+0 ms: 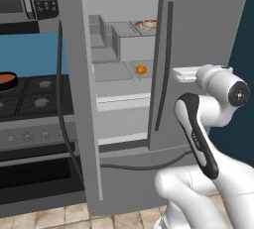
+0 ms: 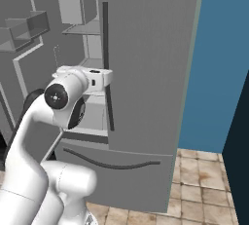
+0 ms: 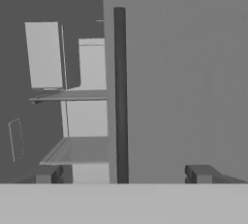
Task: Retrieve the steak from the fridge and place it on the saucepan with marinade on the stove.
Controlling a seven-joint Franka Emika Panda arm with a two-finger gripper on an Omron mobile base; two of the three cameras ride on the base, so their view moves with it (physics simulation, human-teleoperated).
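Partly hidden behind the fridge (image 1: 198, 25) door, the steak (image 1: 147, 24) shows; gripper (image 3: 123, 173) fingers apart.

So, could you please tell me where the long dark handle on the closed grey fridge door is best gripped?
Grip the long dark handle mid-length, straight from the front, open jaws either side: it is a narrow upright bar.

A kitchen — fridge (image 1: 198, 34) open, stove (image 1: 34, 99) beside, tiled floor (image 2: 204, 180).
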